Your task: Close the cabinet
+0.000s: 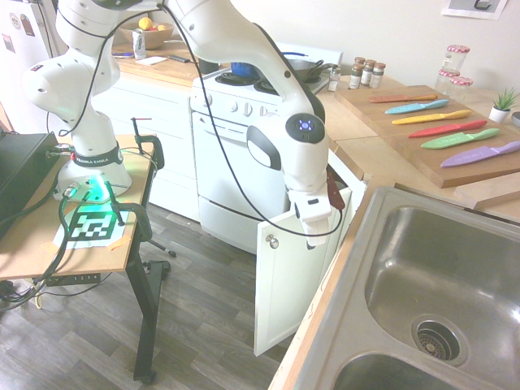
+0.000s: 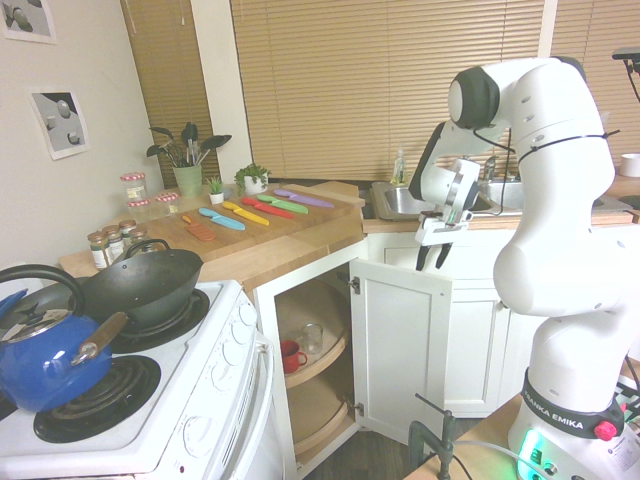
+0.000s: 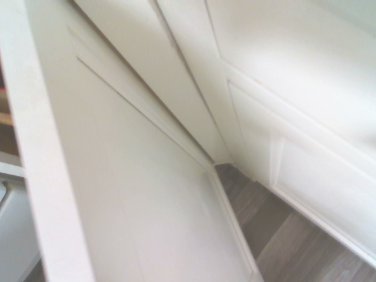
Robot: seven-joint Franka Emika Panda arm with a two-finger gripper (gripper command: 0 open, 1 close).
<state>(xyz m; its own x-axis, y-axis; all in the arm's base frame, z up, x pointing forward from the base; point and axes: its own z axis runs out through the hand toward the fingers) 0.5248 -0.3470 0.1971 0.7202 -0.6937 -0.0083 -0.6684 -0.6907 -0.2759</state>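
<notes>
Hovering at the upper free edge of the cabinet door [image 2: 402, 345], my pincer [image 2: 432, 256] points downward, its two fingers parted and nothing between them; whether it touches the door I cannot tell. The white door stands swung out on its hinges, with its round silver knob [image 1: 272, 242] on the outer face. Behind it, the cabinet [image 2: 270, 340] occupies the corner below the wooden counter [image 2: 290, 250], between the stove [image 2: 215, 375] and the sink [image 1: 431, 252]. Its interior shows rounded wooden shelves [image 2: 325, 361]; the upper one bears a red mug [image 2: 291, 356] and, just beside it, a clear glass [image 2: 312, 338]. Above, a cutting board [image 1: 357, 114] carries a row of colored knives, among them a yellow [image 1: 435, 118], a red [image 1: 453, 128], a green [image 1: 461, 139] and a purple [image 1: 481, 154] one. On the stove rest a dark wok [image 2: 150, 290] and a blue kettle [image 2: 55, 362]. Farther back, glass jars [image 2: 125, 232] stand by the wall, and tan blinds [image 2: 390, 90] cover the window behind the sink.
</notes>
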